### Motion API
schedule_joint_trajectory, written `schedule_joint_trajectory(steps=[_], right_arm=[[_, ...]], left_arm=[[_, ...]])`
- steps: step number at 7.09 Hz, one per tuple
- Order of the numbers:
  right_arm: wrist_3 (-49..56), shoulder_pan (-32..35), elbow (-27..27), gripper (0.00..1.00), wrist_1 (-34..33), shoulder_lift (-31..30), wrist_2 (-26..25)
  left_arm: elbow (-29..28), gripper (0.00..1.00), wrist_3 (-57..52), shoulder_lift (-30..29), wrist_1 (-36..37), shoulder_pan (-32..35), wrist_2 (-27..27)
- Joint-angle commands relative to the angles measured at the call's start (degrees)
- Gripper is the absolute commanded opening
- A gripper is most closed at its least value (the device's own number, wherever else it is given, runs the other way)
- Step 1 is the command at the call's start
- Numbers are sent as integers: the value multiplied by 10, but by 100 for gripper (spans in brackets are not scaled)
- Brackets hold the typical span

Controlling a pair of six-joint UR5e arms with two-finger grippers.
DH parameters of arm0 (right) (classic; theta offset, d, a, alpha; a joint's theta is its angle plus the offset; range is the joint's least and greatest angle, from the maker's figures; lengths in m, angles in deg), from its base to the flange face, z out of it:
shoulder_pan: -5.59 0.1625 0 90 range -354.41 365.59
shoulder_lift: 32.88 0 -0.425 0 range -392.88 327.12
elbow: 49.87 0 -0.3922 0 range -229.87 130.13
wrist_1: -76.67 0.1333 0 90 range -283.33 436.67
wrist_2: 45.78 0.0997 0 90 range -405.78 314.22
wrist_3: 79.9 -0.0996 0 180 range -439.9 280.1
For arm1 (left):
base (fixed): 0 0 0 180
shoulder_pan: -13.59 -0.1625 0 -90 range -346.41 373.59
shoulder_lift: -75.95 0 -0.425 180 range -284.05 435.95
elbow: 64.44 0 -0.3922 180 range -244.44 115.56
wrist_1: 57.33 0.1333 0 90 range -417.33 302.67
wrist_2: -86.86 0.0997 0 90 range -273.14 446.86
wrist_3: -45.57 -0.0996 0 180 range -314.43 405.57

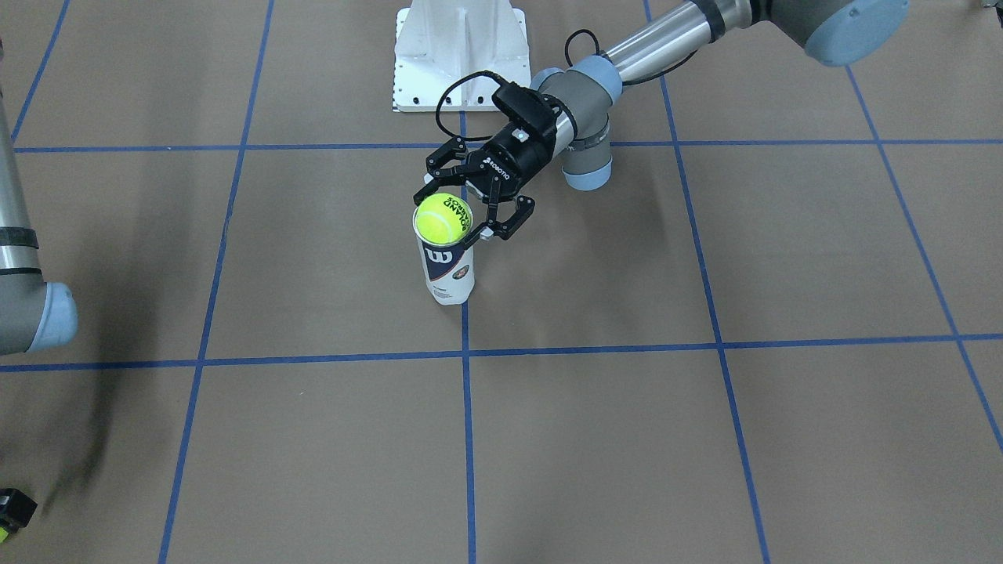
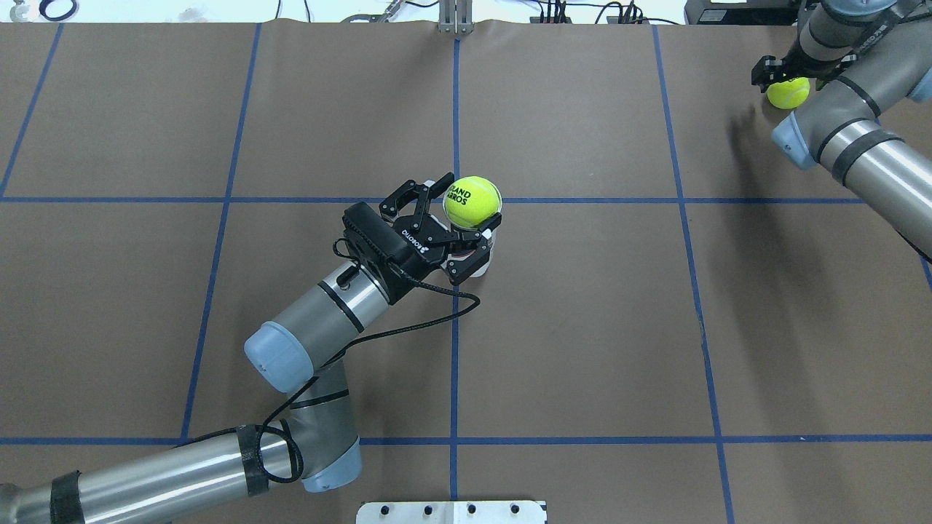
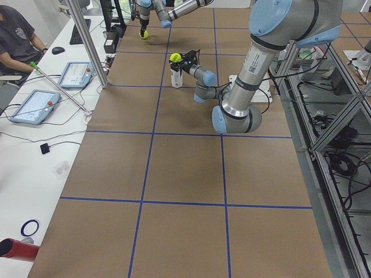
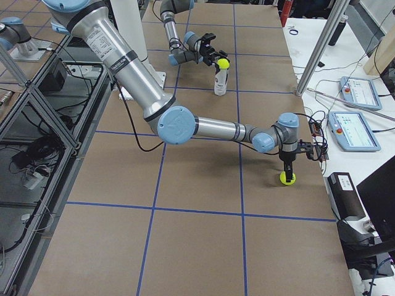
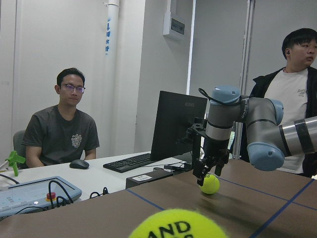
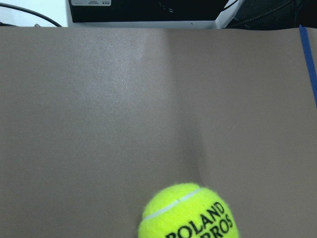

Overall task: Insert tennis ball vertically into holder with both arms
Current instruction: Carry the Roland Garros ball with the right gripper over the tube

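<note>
Left gripper: centre-left of the overhead view, lying roughly level. Fingers are spread wide, one on each side of the holder's mouth. The gap looks about as wide as the can, so I judge there is a grip, though contact is not certain.
Holder: upright on the table, mid-frame.
Ball: sits in the holder's mouth with its upper half proud of the rim. It has not dropped in.
Right gripper: upper right corner of the overhead view, well apart from the holder. It points straight down.
Second ball: on the table under the right gripper. The fingers straddle its top, and I cannot tell whether they pinch it.
Step (judged): first ball only half seated, second ball at pick-up.
Risk 1: the holder looks held, but a push on the ball or a brush from a finger could tip it over.
Risk 2: an off-axis press could pop the ball off the rim and let it roll away.
Risk 3: an off-centre pinch could squirt the second ball out across the table.
Risk 4: the mouth is blocked, so the second ball has nowhere to go until the first sinks.
</note>
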Motion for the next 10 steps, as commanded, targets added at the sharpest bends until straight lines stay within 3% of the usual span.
schedule_joint_trajectory(steps=[1, 2, 3, 4, 5, 6, 7, 9, 10], right_arm=[[1, -4, -3, 94, 3, 0, -13], [1, -6, -3, 90, 3, 0, -13], [0, -9, -3, 74, 3, 0, -14], [0, -9, -3, 18, 3, 0, -14], [1, -9, -1, 0, 3, 1, -12], [-9, -7, 43, 0, 0, -3, -5], [-48, -6, 132, 0, -41, -26, 36], [-70, -3, 336, 0, -230, -44, 117], [-117, -5, 412, 0, -284, -47, 160]], left_arm=[[1, 92, 0, 0, 0, 0, 0], [2, 92, -1, 1, 0, 1, 0], [3, 92, -1, 2, -5, 1, 0], [3, 92, -1, 1, -6, 1, 0], [2, 92, -1, 1, -6, 0, 0], [1, 92, -1, 1, -5, 0, 0], [0, 92, -1, 1, -5, 0, 0], [-1, 92, -1, 1, -5, -1, 0], [-1, 92, -1, 0, -5, 0, 0]])
